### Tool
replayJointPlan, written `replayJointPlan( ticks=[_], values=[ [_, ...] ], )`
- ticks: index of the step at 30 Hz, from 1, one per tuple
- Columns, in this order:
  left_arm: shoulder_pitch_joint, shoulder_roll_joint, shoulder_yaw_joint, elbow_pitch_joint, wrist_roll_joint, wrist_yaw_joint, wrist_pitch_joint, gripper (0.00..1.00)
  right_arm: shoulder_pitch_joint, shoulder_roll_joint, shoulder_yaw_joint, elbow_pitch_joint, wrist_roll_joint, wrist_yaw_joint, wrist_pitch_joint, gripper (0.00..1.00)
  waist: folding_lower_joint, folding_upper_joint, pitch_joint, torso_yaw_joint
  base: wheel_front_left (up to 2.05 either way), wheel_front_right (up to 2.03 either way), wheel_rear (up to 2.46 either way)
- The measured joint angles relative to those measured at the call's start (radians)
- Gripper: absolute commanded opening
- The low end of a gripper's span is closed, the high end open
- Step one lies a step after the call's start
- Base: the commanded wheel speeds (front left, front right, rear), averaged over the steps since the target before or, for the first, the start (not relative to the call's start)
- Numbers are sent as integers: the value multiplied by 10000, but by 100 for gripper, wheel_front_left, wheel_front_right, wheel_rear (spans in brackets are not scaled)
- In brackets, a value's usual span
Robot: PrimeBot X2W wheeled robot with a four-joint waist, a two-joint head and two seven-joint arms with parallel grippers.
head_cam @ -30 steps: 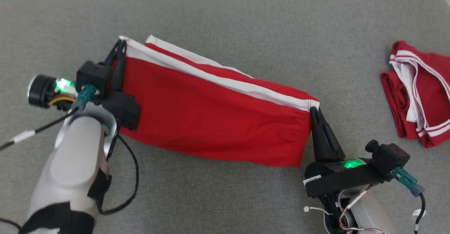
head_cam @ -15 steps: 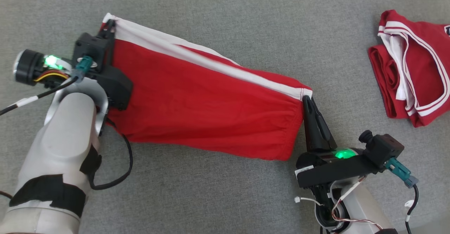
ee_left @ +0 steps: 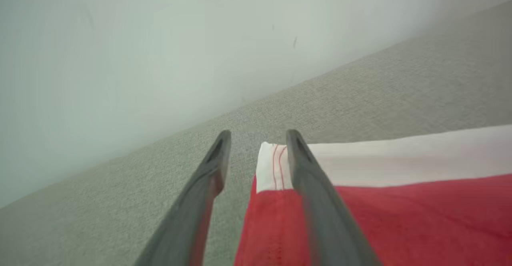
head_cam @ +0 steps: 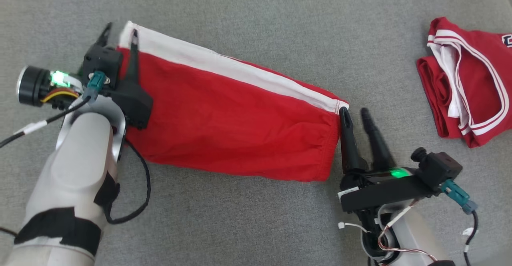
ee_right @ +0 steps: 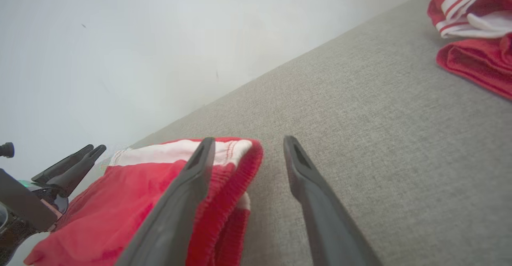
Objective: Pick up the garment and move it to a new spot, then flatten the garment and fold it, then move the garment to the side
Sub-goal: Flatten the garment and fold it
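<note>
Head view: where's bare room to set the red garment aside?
Free: the grey fabric surface beyond the red white-striped garment; the gap between the open right gripper and the red-and-white clothing pile; the near strip this side of the garment. Crowded: garment ends, right edge.

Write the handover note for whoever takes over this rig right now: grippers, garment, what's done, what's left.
Left gripper: open, holding nothing; its fingers straddle the far left corner of the shorts.
Right gripper: open, holding nothing; one finger at the shorts' right corner, the other over the bare grey cushion.
Shorts: lying flat on the cushion between the grippers, apparently folded in half, white stripe along the far edge.
Other red garment: folded, at the far right.
Done: placing, flattening, seemingly the fold.
Left: move the shorts to the side; that will probably need a fresh grasp.
</note>
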Motion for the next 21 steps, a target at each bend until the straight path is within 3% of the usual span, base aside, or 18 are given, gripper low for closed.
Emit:
replayJointPlan(
  ticks=[10,16,21],
  values=[
    [1152,-309,372,-159,-790,-234,0,100,779,-4,-1404,-251,-1220,0,0,100,-1,-1,-840,152,0,0,0],
    [1374,-395,364,683,-1062,-445,0,100,1208,-10,-2242,-347,-1482,0,0,100,-2,-2,-1294,308,0,0,0],
    [1336,-462,408,1569,-1256,-453,257,100,1326,0,-2301,-322,-1565,0,0,100,-2,-2,-1548,421,0,0,0]
  ],
)
